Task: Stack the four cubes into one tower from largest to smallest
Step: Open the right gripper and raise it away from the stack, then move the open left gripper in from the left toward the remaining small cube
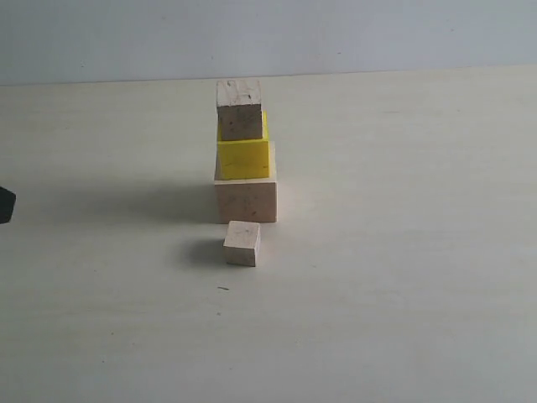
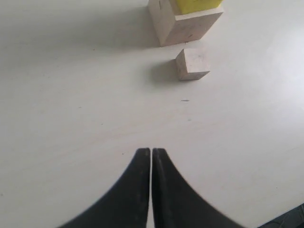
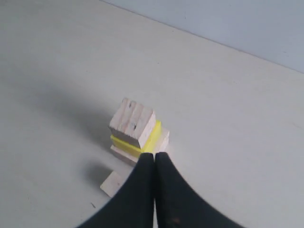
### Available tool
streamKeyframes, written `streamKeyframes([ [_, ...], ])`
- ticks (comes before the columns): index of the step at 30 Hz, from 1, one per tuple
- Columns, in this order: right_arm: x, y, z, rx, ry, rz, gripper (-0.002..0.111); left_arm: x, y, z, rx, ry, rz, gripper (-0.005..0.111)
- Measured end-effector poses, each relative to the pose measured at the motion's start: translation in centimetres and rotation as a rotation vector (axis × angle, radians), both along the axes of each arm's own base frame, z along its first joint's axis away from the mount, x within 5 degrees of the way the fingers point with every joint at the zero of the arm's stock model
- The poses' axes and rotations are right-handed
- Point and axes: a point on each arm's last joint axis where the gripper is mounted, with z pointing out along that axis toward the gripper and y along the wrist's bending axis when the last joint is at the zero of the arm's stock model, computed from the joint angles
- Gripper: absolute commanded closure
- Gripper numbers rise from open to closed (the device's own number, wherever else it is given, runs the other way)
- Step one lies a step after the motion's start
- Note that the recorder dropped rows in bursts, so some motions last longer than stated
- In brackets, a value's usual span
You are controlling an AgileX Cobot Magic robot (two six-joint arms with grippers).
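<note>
Three cubes stand stacked in the exterior view: the large pale wood cube (image 1: 246,200) at the bottom, the yellow cube (image 1: 243,156) on it, and the medium striped wood cube (image 1: 239,109) on top, set at the yellow cube's front edge. The small wood cube (image 1: 242,243) lies on the table just in front of the stack, apart from it. My left gripper (image 2: 151,150) is shut and empty, well short of the small cube (image 2: 193,63) and the large cube (image 2: 183,26). Held high, off to the front right of the stack, my right gripper (image 3: 155,154) is shut and empty, with the medium cube (image 3: 133,123) and small cube (image 3: 114,183) below it.
The pale table (image 1: 403,277) spreads wide on all sides of the cubes, and a grey wall (image 1: 377,34) runs behind its far edge. A dark piece (image 1: 6,204) shows at the left border of the exterior view.
</note>
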Motion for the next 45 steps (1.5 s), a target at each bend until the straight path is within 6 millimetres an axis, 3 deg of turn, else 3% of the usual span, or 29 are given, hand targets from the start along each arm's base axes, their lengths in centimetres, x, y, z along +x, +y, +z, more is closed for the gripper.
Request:
streamKeyframes([
  [7, -4.0, -2.5, -4.9, 0.021, 0.061, 0.016, 0.108, 0.0, -0.5, -2.4, -0.081, 0.025, 0.027, 0.103],
  [11, -4.6, -2.8, -8.7, -0.033, 0.160, 0.014, 0.108, -0.3, -0.5, -3.5, -0.086, 0.051, 0.033, 0.103],
  [18, -5.3, -2.4, -11.8, 0.027, 0.248, 0.019, 0.108, -0.5, -0.3, -5.0, -0.064, 0.059, 0.019, 0.103],
  [27, -4.9, -1.5, -11.8, 0.145, 0.172, 0.058, 0.108, -0.3, -0.3, -5.7, -0.051, -0.002, -0.019, 0.102],
  [30, -5.0, -1.5, -11.8, 0.143, 0.183, 0.060, 0.108, -0.1, -0.5, -5.5, -0.086, -0.024, -0.009, 0.094],
  [37, -5.2, -1.6, -12.0, 0.121, 0.215, 0.066, 0.108, 1.1, -2.0, -6.0, -0.186, -0.015, -0.031, 0.057],
  [45, -5.5, -1.8, -12.3, 0.085, 0.247, 0.068, 0.108, 2.9, -5.2, -8.4, -0.197, -0.006, -0.099, 0.054],
])
